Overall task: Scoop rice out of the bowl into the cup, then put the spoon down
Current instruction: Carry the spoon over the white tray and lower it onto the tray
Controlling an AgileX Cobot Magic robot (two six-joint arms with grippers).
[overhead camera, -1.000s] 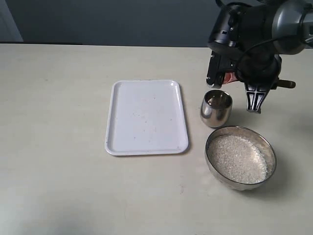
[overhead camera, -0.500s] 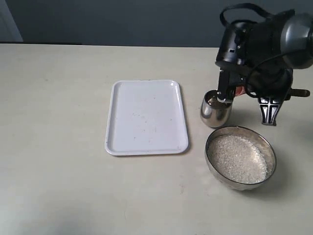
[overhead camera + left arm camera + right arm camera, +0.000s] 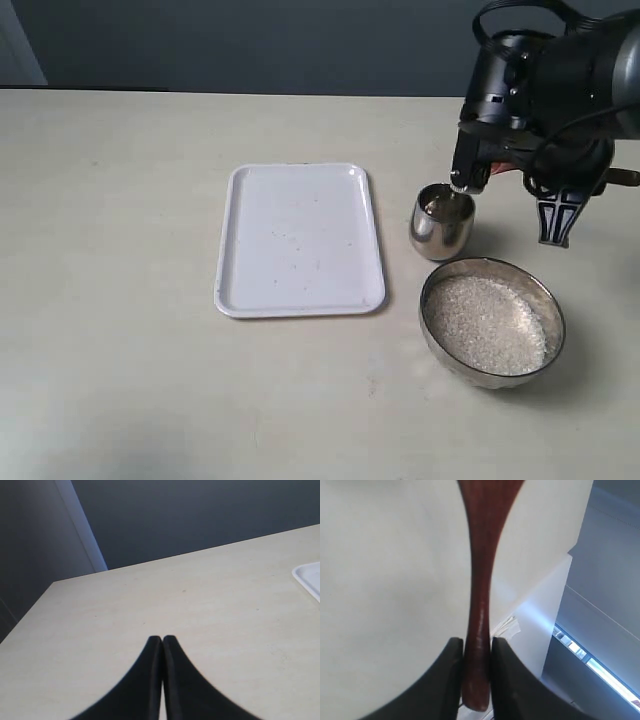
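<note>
Plainly rice point(image 3: 485, 325) lies in the bowl point(image 3: 434, 346) (the cup point(image 3: 438, 232) possibly holds some).

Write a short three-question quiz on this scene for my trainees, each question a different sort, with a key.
1. Fill in: the rice lies in the ___.
2. True or false: the cup stands beside the tray, not on it.
3. The right gripper is shut on: A) the cup, B) the spoon, C) the tray.
Key: 1 the bowl; 2 true; 3 B.
</note>
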